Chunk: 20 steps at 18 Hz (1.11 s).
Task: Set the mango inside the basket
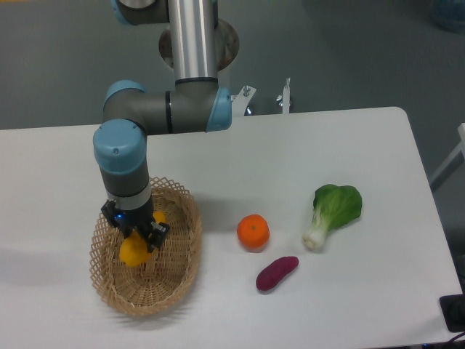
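Observation:
The light tan wicker basket [178, 273] sits at the front left of the white table. The yellow-orange mango [133, 251] is inside the basket, at or just above its floor; I cannot tell if it rests there. My gripper [137, 238] reaches down into the basket, and its black fingers [155, 234] stand on either side of the mango's upper part and look closed on it. The arm hides part of the mango.
A round orange [253, 231] lies right of the basket. A purple sweet potato [277, 273] lies in front of it. A green bok choy [332, 211] lies further right. The table's front edge runs close to the basket.

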Motion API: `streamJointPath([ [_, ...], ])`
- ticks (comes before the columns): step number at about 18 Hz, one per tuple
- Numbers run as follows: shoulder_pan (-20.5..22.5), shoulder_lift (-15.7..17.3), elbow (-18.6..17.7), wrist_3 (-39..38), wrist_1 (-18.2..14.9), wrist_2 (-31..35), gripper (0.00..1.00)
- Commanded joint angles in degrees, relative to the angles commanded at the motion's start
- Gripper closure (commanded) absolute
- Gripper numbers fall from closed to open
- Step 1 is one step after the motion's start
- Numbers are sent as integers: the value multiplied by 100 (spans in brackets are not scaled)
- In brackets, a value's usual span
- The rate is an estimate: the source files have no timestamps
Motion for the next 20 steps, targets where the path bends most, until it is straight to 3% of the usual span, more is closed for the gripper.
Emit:
streamJointPath([
  [2, -9, 17, 9, 18, 0, 158, 13],
  [5, -9, 18, 44, 18, 9, 273, 1],
  [13, 114, 158, 307, 26, -26, 326, 0],
  [16, 500, 333, 404, 88, -18, 370, 0],
  [20, 1141, 606, 466, 877, -123, 317, 0],
])
